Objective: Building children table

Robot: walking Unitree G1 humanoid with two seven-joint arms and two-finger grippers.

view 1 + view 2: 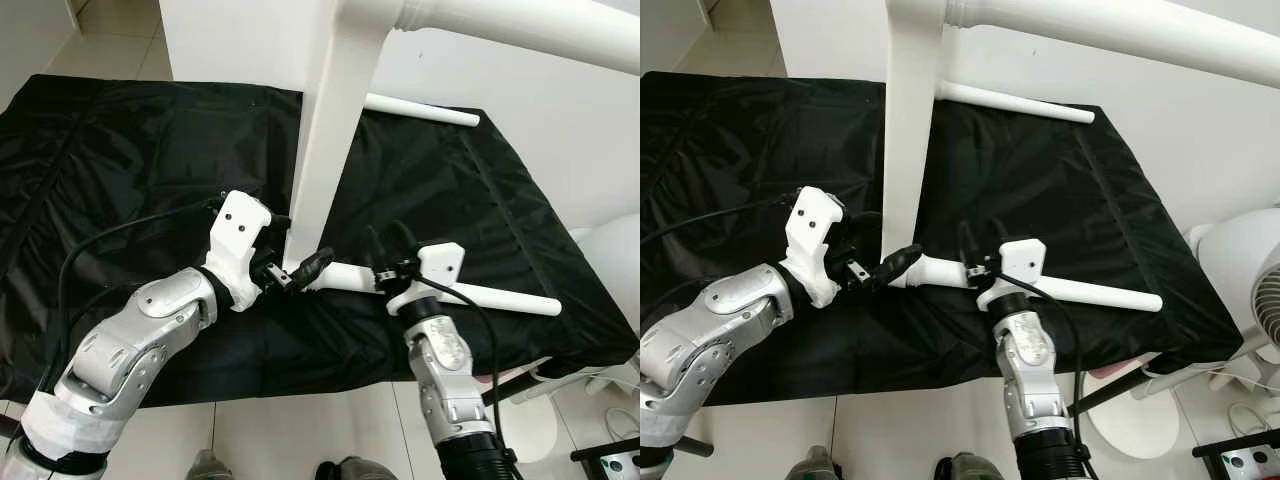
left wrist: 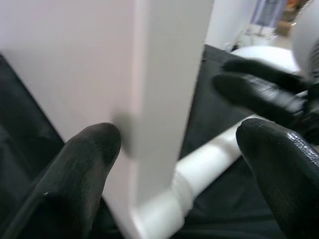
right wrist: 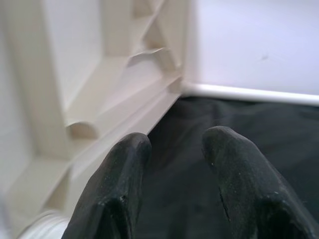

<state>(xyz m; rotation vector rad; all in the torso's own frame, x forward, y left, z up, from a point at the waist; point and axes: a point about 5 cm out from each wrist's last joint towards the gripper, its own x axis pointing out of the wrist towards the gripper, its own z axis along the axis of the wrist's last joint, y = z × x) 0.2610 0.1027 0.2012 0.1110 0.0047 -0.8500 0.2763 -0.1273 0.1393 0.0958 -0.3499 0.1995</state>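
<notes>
Assembly is under way on the black cloth (image 1: pixel 120 150): we are working at the joint where a white table leg (image 1: pixel 480 295) is lying along the cloth and meeting the corner of the upended white tabletop (image 1: pixel 330 140), which is standing at about twelve o'clock from our grippers. Our left gripper (image 1: pixel 300 272) is sitting at nine o'clock of that joint with its fingers (image 2: pixel 84 164) spread, one on each side of the panel edge and touching nothing firmly, as far as the blurred wrist view lets us judge. Our right gripper (image 1: pixel 390 245) is moving over the leg at three o'clock, fingers parted and pointing past it, not pinching. Another leg (image 1: pixel 420 108) is already seated at the far side. To seat this one well, we are wanting the leg square to its socket before twisting, with the left gripper bracing the panel.
</notes>
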